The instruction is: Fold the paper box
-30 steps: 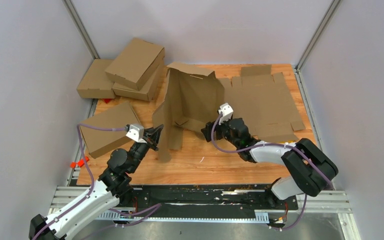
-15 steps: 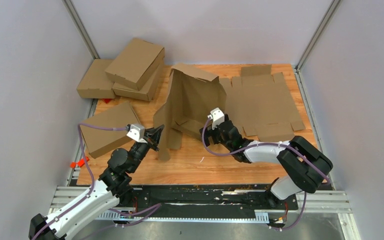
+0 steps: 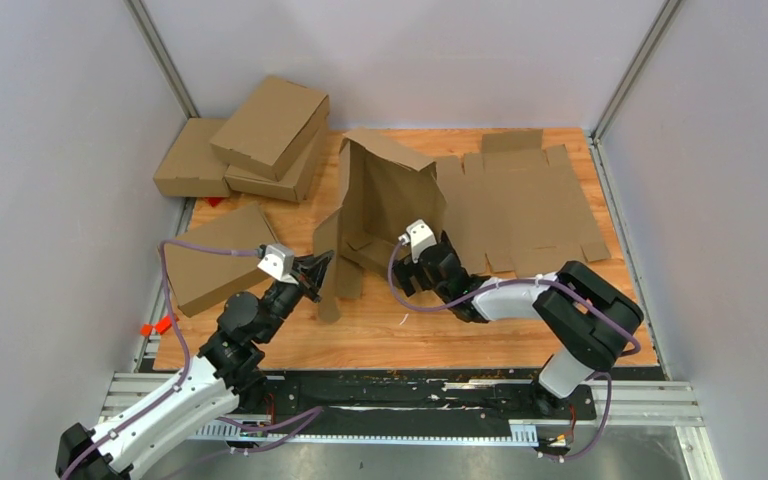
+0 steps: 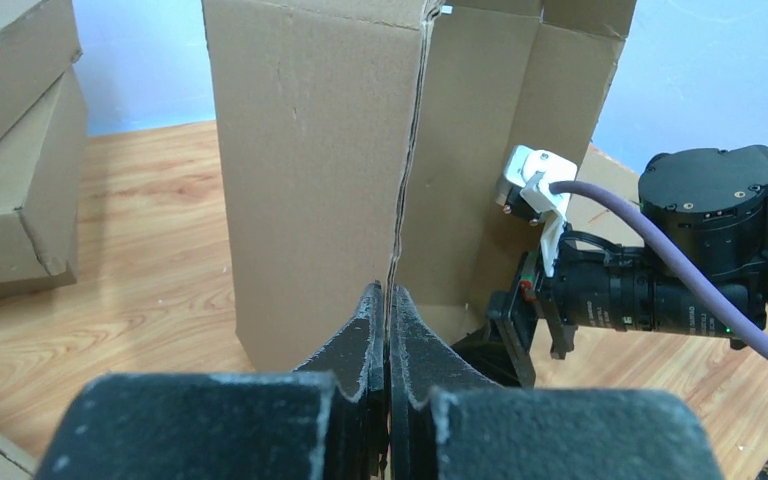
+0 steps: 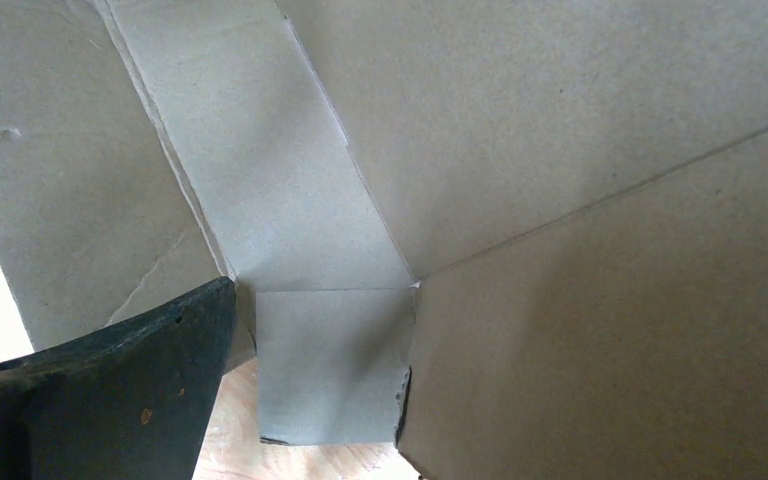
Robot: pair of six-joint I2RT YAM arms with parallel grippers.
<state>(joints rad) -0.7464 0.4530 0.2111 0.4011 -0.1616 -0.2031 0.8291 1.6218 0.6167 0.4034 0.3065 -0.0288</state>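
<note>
The paper box (image 3: 390, 190) stands half-raised on the wooden table, its tall panel upright and flaps hanging at the front. My left gripper (image 3: 322, 264) is shut on the thin edge of a front flap; in the left wrist view the pads (image 4: 387, 300) pinch that cardboard edge (image 4: 310, 150). My right gripper (image 3: 402, 274) reaches into the box from the right and is open. In the right wrist view one black finger (image 5: 110, 390) shows at lower left, a small flap (image 5: 330, 365) hangs beside it, and a large panel (image 5: 610, 300) hides the other finger.
A flat die-cut cardboard sheet (image 3: 525, 205) lies at the back right. Folded brown boxes are stacked at the back left (image 3: 270, 125), with another (image 3: 215, 255) leaning at the table's left edge. Small red pieces (image 3: 157, 325) lie off the left edge.
My right gripper has moved down into the standing box, and its jaws have opened wider. The box's upright panel has shifted slightly. The left gripper keeps its hold.
</note>
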